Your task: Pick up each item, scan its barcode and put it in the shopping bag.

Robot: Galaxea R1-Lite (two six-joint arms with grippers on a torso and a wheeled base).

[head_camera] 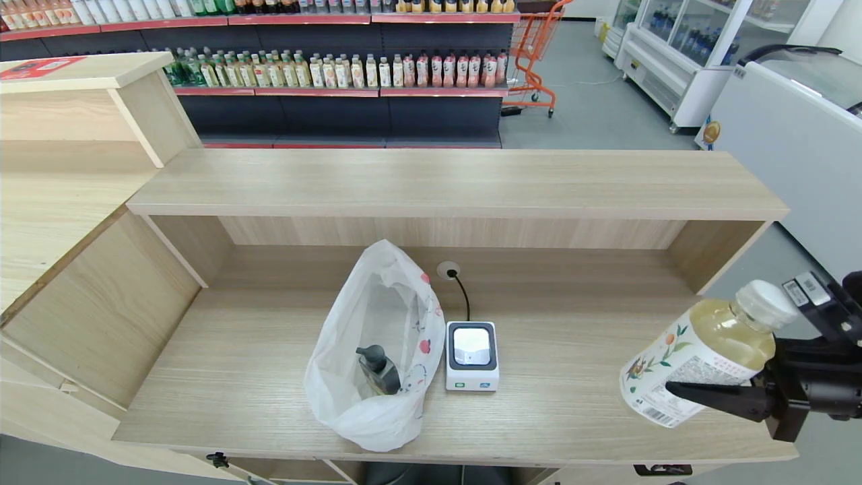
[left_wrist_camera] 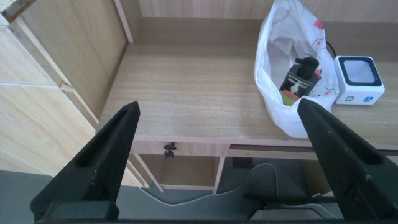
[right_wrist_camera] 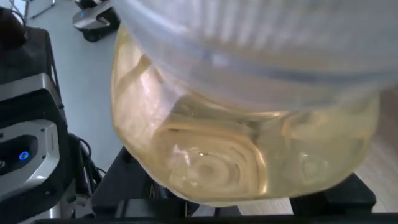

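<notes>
A drink bottle [head_camera: 707,350] with pale yellow liquid, a white cap and a printed label hangs tilted above the counter's right end, held by my right gripper [head_camera: 731,394], which is shut on it. Close up in the right wrist view, the bottle [right_wrist_camera: 242,143] covers most of the frame. A white plastic shopping bag [head_camera: 377,350] stands open at the middle of the counter with a dark pump bottle [head_camera: 378,369] inside. Right beside it sits the white barcode scanner [head_camera: 472,355]. My left gripper [left_wrist_camera: 217,162] is open, held off the counter's front left edge, with the bag [left_wrist_camera: 292,68] and the scanner [left_wrist_camera: 359,79] beyond it.
The wooden counter [head_camera: 572,377] has a raised shelf [head_camera: 458,182] at the back and side walls left and right. A black cable [head_camera: 462,291] runs from the scanner to a hole at the back. Store shelves with bottles stand behind.
</notes>
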